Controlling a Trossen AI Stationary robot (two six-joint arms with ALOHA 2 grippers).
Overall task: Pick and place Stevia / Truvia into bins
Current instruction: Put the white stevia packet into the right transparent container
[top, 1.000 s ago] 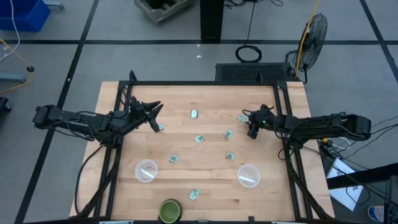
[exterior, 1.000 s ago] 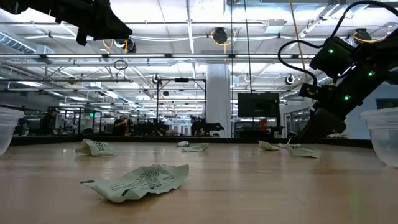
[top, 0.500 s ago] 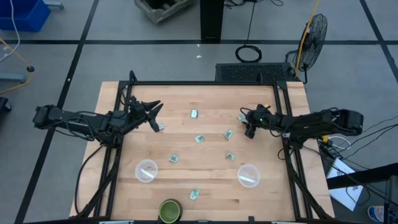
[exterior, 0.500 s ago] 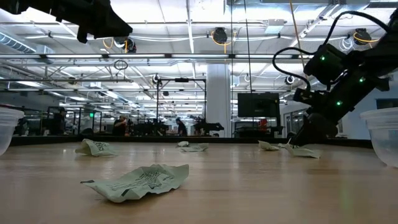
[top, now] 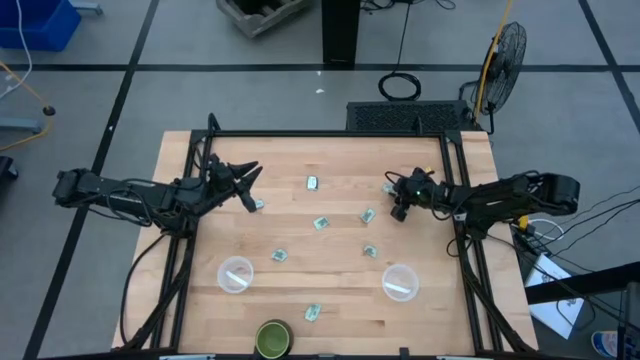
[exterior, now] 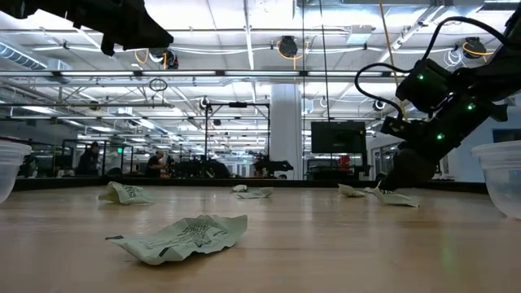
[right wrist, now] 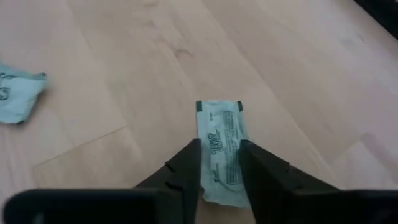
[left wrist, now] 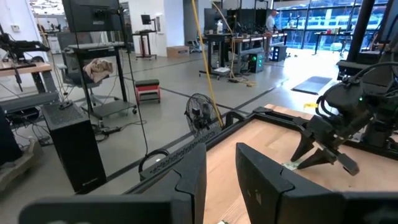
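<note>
Several pale green and white Stevia packets lie flat across the wooden table, for example one packet (top: 322,223) and another (top: 279,256). Two clear cups (top: 236,273) (top: 400,282) stand near the near edge. My right gripper (right wrist: 219,171) is open and low over the table's right part (top: 399,211). Its fingers stand on either side of one packet (right wrist: 221,134) that lies flat on the wood. My left gripper (top: 250,187) is open and hovers above the table's left part, beside a packet (top: 258,204). My right gripper comes at the packet slanting down from the table's right, with one finger (right wrist: 186,165) along each long edge of the packet's near end (right wrist: 219,180). The packet lies flat on the table. I cannot tell whether the fingers touch it.
A dark green round container (top: 272,338) stands at the near edge, with a packet (top: 313,313) just beyond it. Another packet (right wrist: 17,93) lies close to the right gripper. Black frame rails (top: 455,170) run along the table's left and right sides.
My right gripper has moved a little toward the table's left and down, closer to the packet it stands over. The packets and cups have stayed in place.
</note>
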